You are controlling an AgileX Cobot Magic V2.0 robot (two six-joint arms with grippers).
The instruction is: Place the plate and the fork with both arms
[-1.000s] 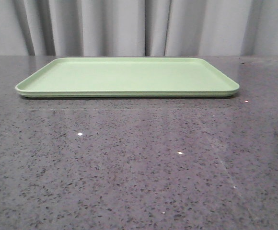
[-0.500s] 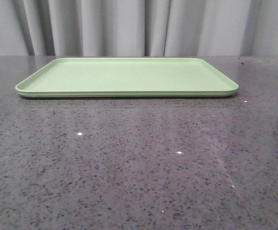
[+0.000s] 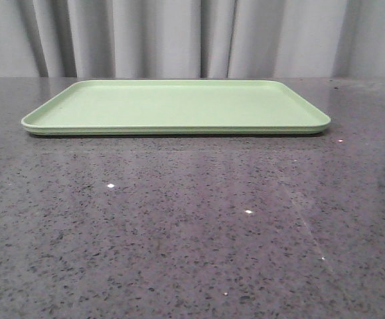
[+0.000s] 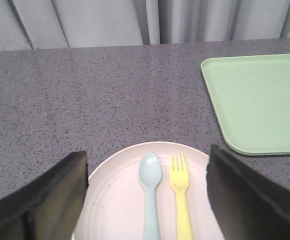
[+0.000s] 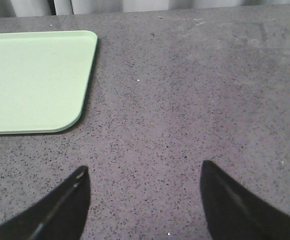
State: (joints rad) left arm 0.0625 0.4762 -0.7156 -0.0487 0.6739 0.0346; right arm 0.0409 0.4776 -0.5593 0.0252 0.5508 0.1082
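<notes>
Pastels on a dark speckled worktop

The tray (image 3: 176, 106) is a flat, plain light green; the worktop (image 3: 192, 226) is glossy dark grey, flecked all over with black and pale specks and a few bright white glints. The plate (image 4: 117, 200) is matte pale pinkish-beige; on it the spoon (image 4: 149, 192) is pale blue-green and the fork (image 4: 181, 192), at its 3 o'clock, is pale yellow. Claw fingers (image 4: 50, 200) are matte black. The curtain (image 3: 192, 36) is pale grey, shaded in vertical folds.
</notes>
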